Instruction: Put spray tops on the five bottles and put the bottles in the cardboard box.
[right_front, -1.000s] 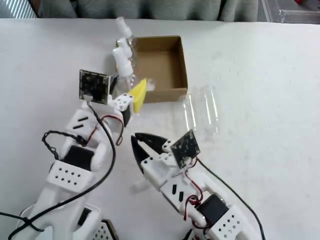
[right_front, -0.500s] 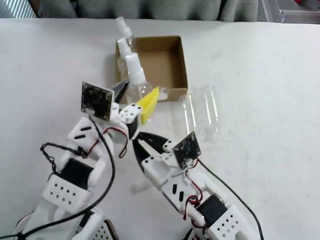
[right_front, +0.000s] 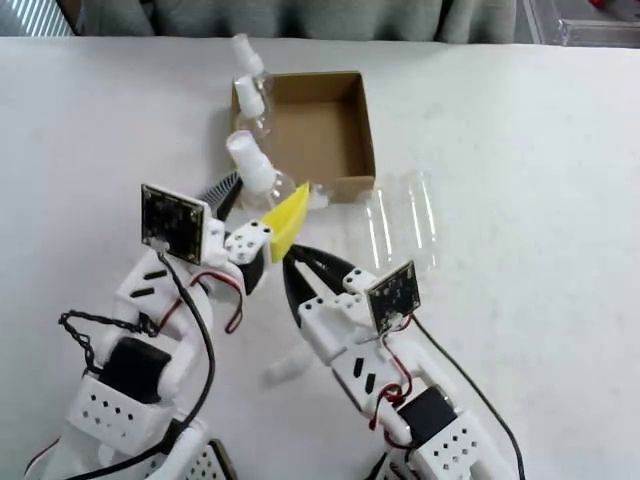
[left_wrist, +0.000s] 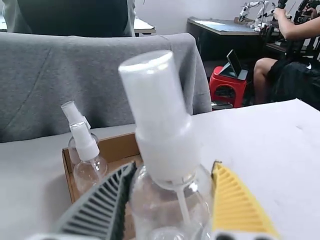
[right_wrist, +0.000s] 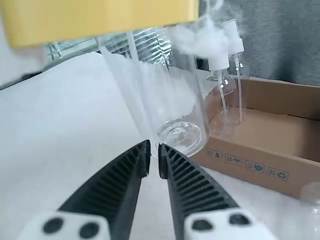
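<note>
A capped spray bottle (right_front: 262, 182), clamped in the left tool (right_front: 268, 186), is drawn back over the counter (right_front: 520, 150) from the cardboard box (right_front: 322, 130) to just off its near left corner, while the empty, nearly clenched right tool (right_front: 303, 262) is brought up beside it, so boxing is apparently deferred.

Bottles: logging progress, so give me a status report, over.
Left gripper shut on capped bottle, beside cardboard box. Right gripper shut, empty, close by its base. Two capped bottles boxed; two uncapped bottles lie on table.
</note>
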